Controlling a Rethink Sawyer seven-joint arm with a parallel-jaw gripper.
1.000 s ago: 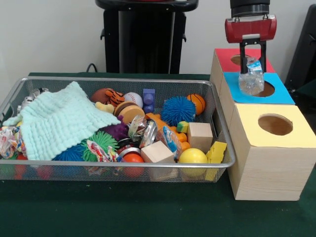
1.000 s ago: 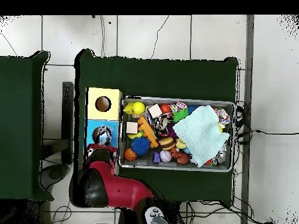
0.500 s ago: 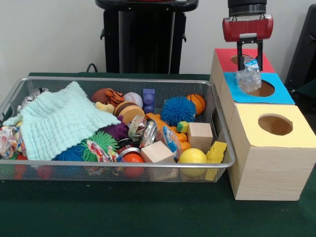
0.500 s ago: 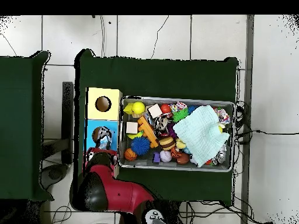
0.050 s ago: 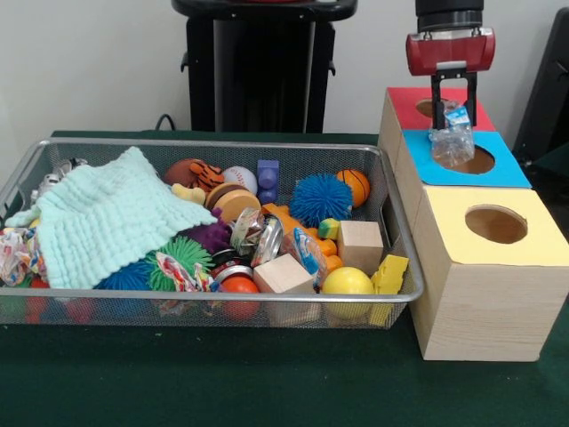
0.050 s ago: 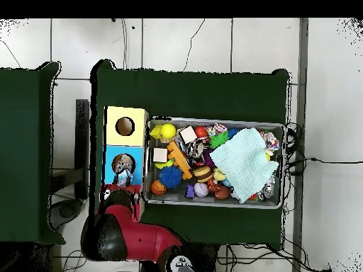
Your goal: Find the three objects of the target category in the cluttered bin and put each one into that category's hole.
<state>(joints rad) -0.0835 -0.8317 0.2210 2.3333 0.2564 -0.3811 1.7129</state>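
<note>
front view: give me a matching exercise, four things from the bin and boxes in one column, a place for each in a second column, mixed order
Things:
1. crumpled clear plastic bag
2. pale green knitted cloth
3. shiny yellow ball
4. spiky blue rubber ball

Places:
A. lying over the toys at the mesh bin's left end
B. held by the gripper above the blue-topped box's hole
C. just left of the small orange basketball
D. at the bin's front rim, beside the yellow wedge

Pairs: 1-B, 2-A, 3-D, 4-C
</note>
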